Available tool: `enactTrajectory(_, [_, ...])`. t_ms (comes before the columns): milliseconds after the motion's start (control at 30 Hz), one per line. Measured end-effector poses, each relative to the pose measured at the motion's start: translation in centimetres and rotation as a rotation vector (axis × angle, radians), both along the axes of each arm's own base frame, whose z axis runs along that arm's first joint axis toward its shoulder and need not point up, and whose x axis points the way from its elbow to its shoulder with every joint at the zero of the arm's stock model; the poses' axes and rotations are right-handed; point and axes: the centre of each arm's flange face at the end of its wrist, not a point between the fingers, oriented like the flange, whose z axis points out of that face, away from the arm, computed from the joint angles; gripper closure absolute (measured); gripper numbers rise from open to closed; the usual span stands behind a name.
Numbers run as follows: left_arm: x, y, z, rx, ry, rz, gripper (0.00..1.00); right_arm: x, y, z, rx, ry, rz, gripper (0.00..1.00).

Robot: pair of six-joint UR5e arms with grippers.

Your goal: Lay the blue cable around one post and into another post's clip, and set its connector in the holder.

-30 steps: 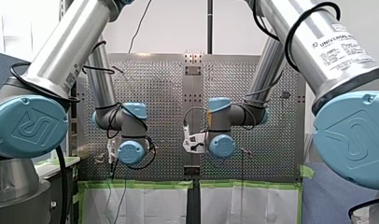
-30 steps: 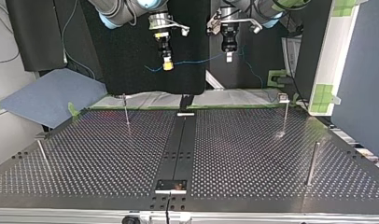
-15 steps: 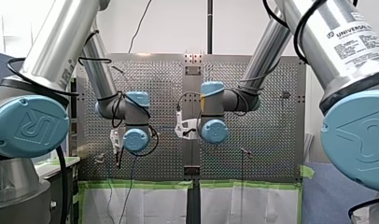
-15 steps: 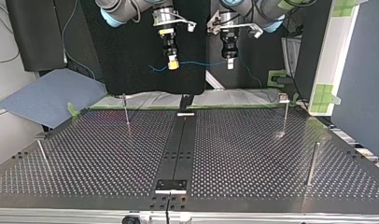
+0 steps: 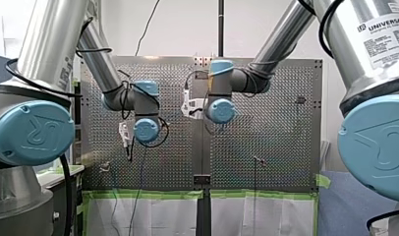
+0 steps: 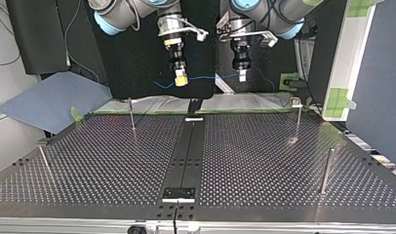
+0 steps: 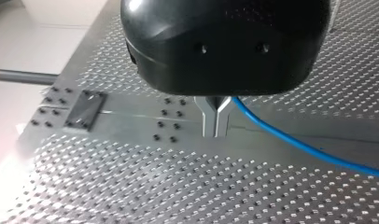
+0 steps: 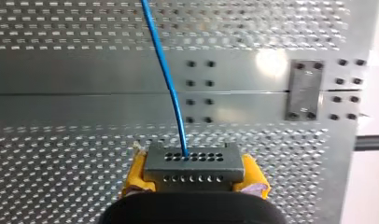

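Blue thin cable pinched by metal-fingered left tool; yellow-padded right tool clamps connector.

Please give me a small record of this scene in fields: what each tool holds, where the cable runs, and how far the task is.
left tool: shut on the blue cable
right tool: yellow pads shut on the grey connector
cable path: hangs in the air between both tools
posts: upright on the perforated table, none touched by the cable
progress: routing not yet begun, connector not set down
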Motion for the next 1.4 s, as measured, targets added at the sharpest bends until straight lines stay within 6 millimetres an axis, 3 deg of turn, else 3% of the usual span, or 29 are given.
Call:
enactTrajectory(200, [1.1,0.6,2.6,-0.080,-0.056,0.022,1.00,-0.3,-0.7,3.4,-0.017,-0.040,-0.002,1.00])
enactTrajectory(367, [2.1,1.1,4.2,-0.122,-0.078,0.039,1.00,-0.2,-1.1,5.0,-0.022,-0.043,0.009,1.00])
enactTrajectory(700, [3.9,2.8,6.5,-0.206,-0.129,0.072,1.00,0.7,-2.1,7.1,-0.027,-0.039,0.031,1.00])
enactTrajectory(1167, [5.1,7.2,10.4,-0.253,-0.158,0.103,1.00,2.6,-3.5,9.9,-0.042,-0.044,0.067,1.00])
enactTrajectory(1400, [5.8,9.1,11.1,-0.267,-0.158,0.111,1.00,3.7,-3.9,10.5,-0.041,-0.039,0.083,1.00])
